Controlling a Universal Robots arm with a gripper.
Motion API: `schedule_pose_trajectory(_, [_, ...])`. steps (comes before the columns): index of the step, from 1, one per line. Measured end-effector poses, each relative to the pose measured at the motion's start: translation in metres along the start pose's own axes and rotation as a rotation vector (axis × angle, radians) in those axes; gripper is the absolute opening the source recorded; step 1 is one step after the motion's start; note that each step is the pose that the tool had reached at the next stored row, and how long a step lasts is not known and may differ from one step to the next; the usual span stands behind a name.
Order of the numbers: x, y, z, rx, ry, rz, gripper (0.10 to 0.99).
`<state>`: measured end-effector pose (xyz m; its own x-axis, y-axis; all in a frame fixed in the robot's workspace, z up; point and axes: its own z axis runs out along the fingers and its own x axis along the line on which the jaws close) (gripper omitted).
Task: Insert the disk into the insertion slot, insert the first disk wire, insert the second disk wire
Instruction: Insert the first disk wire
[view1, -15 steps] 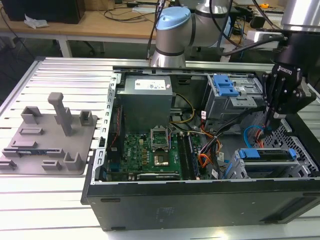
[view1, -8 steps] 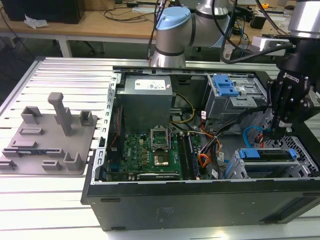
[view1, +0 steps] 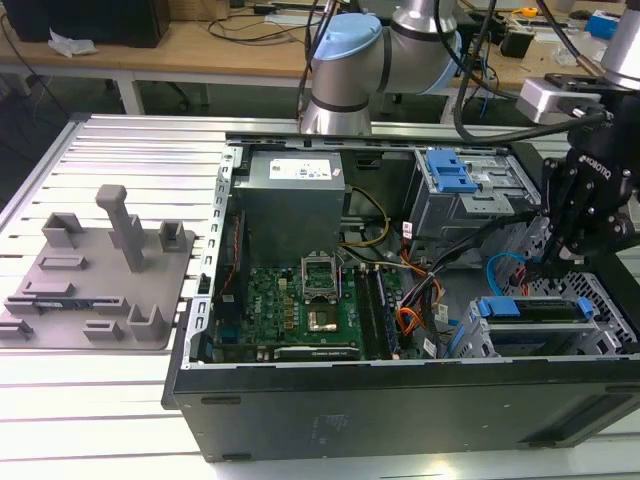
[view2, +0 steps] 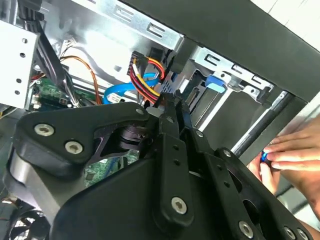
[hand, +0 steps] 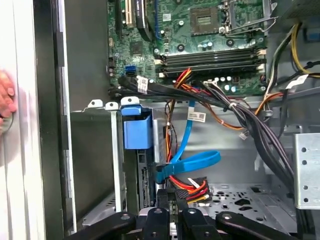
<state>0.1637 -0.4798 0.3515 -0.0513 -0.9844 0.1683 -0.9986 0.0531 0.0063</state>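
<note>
The disk (view1: 532, 309), in its blue carrier (hand: 136, 128), sits inside the insertion slot (view1: 604, 297), the grey perforated cage at the case's front corner on the exterior view's right. My gripper (view1: 553, 265) hangs just behind the disk's rear edge. Its narrow fingers (view2: 173, 116) are pressed together on the connector of a red, yellow and black disk wire (view2: 143, 75), seen in both wrist views. This wire (hand: 193, 187) ends right at the fingertips by the disk's back. A light blue flat disk wire (hand: 191, 161) loops to the disk's rear edge and looks plugged in there.
A person's hands hold a small dark and blue object outside the case. A second grey bay with a blue latch (view1: 449, 170) stands behind. Black cable bundles (hand: 235, 112) cross above the motherboard (view1: 300, 300). A grey fixture plate (view1: 95, 275) lies at the exterior view's left.
</note>
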Motion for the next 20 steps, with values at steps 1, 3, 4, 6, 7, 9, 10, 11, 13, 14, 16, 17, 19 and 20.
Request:
schedule_pose_trajectory(1, [0.0030,-0.0007,-0.0004,-0.003,-0.0139,-0.001,0.165])
schedule_pose_trajectory(3, [0.0075,-0.0018,-0.0007,-0.008,-0.0272,-0.001,0.165])
schedule_pose_trajectory(4, [0.0123,-0.0032,-0.0003,-0.012,-0.0318,-0.002,0.165])
schedule_pose_trajectory(6, [0.0187,-0.0053,0.0007,-0.018,-0.0346,-0.003,0.165])
schedule_pose_trajectory(7, [0.0201,-0.0058,0.0010,-0.019,-0.0357,-0.003,0.165])
schedule_pose_trajectory(9, [0.0235,-0.0063,0.0016,-0.021,-0.0394,-0.004,0.165])
schedule_pose_trajectory(10, [0.0244,-0.0064,0.0017,-0.022,-0.0404,-0.004,0.165])
schedule_pose_trajectory(11, [0.0243,-0.0065,0.0017,-0.022,-0.0405,-0.004,0.165])
schedule_pose_trajectory(13, [0.0243,-0.0065,0.0017,-0.022,-0.0404,-0.004,0.165])
schedule_pose_trajectory(14, [0.0244,-0.0065,0.0017,-0.022,-0.0405,-0.004,0.165])
schedule_pose_trajectory(16, [0.0244,-0.0065,0.0017,-0.022,-0.0404,-0.004,0.165])
schedule_pose_trajectory(17, [0.0244,-0.0065,0.0017,-0.022,-0.0405,-0.004,0.165])
schedule_pose_trajectory(19, [0.0248,-0.0065,0.0017,-0.022,-0.0402,-0.004,0.165])
schedule_pose_trajectory(20, [0.0251,-0.0065,0.0018,-0.022,-0.0404,-0.004,0.165])
